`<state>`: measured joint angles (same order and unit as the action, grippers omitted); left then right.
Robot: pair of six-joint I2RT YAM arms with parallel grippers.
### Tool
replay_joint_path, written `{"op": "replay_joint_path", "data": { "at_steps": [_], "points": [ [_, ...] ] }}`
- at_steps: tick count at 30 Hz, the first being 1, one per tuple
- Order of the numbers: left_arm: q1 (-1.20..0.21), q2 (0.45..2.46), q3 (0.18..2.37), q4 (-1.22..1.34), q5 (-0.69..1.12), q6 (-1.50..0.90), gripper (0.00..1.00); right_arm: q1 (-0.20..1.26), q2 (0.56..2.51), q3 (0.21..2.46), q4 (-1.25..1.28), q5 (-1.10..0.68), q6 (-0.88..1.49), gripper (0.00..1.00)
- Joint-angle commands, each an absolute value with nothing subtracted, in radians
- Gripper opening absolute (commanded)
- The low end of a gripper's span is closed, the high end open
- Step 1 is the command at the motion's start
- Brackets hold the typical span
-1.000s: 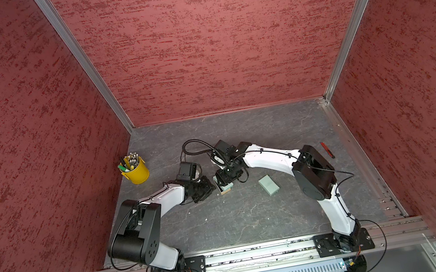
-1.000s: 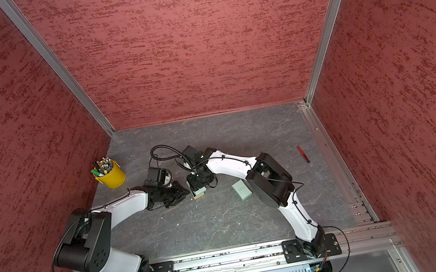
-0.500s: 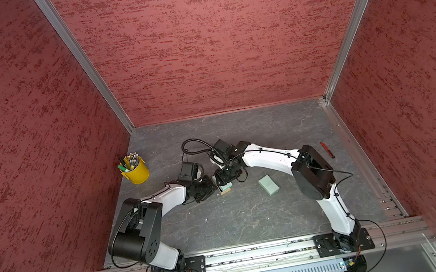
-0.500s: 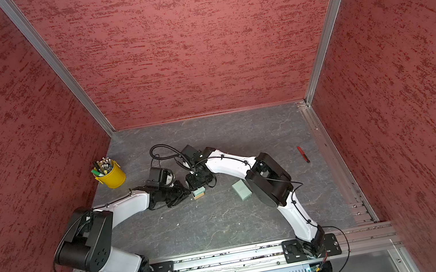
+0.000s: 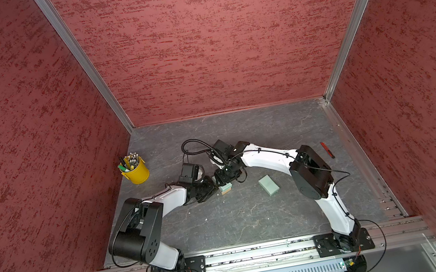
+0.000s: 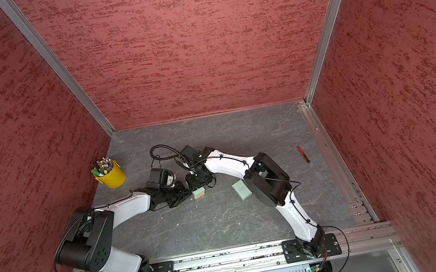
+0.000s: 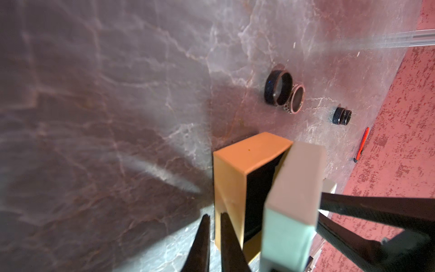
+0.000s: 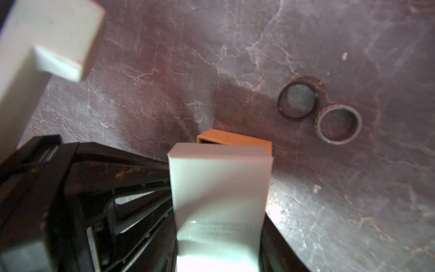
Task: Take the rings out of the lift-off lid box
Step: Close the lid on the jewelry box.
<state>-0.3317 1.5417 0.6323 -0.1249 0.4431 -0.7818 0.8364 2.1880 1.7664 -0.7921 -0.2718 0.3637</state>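
Observation:
My right gripper (image 8: 219, 247) is shut on the mint-green lift-off lid box (image 8: 219, 186), held tipped on the table with its orange inner tray (image 8: 235, 140) sticking out. The box shows in both top views (image 5: 226, 189) (image 6: 199, 193). My left gripper (image 7: 214, 215) sits beside the tray's orange outer wall (image 7: 229, 179), its fingers (image 7: 204, 235) almost together with nothing seen between them. The rings lie on the table beyond the box: a dark ring (image 7: 279, 90) touching a paler ring (image 7: 297, 99), and two more dark rings side by side farther off. The first two rings (image 8: 297, 101) (image 8: 339, 124) also show in the right wrist view.
A flat mint-green lid (image 5: 268, 184) lies on the grey table right of the box. A yellow cup of pens (image 5: 136, 172) stands at the back left. A red pen (image 5: 327, 149) lies near the right rail. Red walls close in three sides.
My left gripper has edged right, up against the box, and its jaws have narrowed. The right arm and the box have stayed put.

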Motion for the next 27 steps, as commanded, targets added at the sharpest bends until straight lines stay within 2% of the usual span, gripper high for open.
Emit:
{"op": "replay_joint_path", "data": {
  "at_steps": [1, 10, 27],
  "points": [
    [-0.341, 1.56, 0.618, -0.078, 0.462, -0.797, 0.11, 0.845, 2.212, 1.793, -0.799, -0.286, 0.383, 0.51],
    [-0.346, 1.57, 0.605, -0.021, 0.486, -0.821, 0.0, 0.855, 2.218, 1.8, -0.824, -0.246, 0.39, 0.49],
    [-0.361, 1.576, 0.599, -0.023, 0.465, -0.834, 0.0, 0.863, 2.188, 1.826, -0.876, -0.171, 0.4, 0.46]
  ]
}}
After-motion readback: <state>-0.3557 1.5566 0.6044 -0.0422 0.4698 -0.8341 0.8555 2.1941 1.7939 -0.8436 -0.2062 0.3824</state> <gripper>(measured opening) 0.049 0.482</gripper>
